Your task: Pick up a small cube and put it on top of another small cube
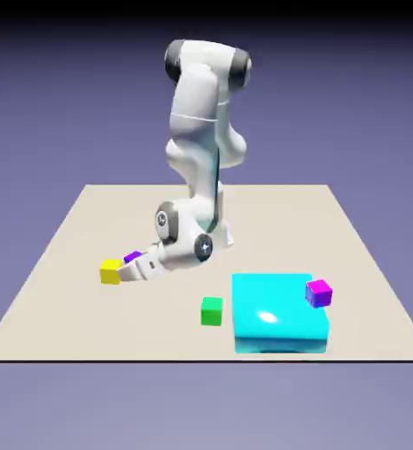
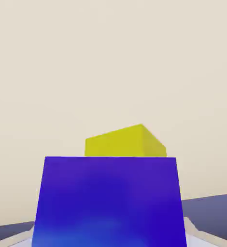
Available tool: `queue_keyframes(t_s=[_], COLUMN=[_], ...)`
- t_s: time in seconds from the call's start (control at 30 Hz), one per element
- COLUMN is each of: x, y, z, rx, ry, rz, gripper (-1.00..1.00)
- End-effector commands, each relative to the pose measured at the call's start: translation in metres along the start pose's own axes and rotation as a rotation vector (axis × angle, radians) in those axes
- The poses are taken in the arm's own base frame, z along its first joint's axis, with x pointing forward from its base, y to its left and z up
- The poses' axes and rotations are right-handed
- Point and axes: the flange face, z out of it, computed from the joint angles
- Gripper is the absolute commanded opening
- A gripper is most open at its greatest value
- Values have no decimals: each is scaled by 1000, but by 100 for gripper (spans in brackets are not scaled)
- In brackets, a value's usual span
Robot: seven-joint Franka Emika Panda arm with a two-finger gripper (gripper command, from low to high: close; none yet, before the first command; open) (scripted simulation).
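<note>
**Blue cube in the gripper, beside the yellow cube**

Your blue cube [image 2: 108, 200] fills the lower middle of the hand view: a deep blue, flat-faced block with a paler sheen low on its face, so large that it hides both fingertips. In the exterior view you see only a small violet-blue sliver of it [image 1: 134, 257] at the end of the gripper [image 1: 133, 268], left of centre and low over the table [image 1: 69, 237]. The gripper is pinching the blue cube.

The yellow cube [image 2: 125, 141] shows just past the blue one's top edge; in the exterior view it [image 1: 112, 272] sits on the table right at the gripper's tip.

Further right you have a green cube [image 1: 212, 310], then a big cyan block [image 1: 276, 316] with a magenta cube [image 1: 318, 293] on its upper right corner.
</note>
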Motion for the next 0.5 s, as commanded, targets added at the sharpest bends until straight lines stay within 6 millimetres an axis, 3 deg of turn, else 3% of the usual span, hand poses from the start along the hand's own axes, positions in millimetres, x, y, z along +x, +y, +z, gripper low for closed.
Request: queue_keyframes(t_s=[0.0,0.13,0.17,0.33,0.37,0.4,0.47], x=[-4,-18,-18,-7,-7,-7,-8], y=[8,34,34,21,20,20,23], z=[4,18,18,75,77,77,66], rx=[4,32,32,31,32,32,29], ry=[-4,-21,-21,-21,-21,-21,-21], rz=[4,14,14,14,14,14,16], gripper=[-100,-100,-100,-100,-100,100,100])
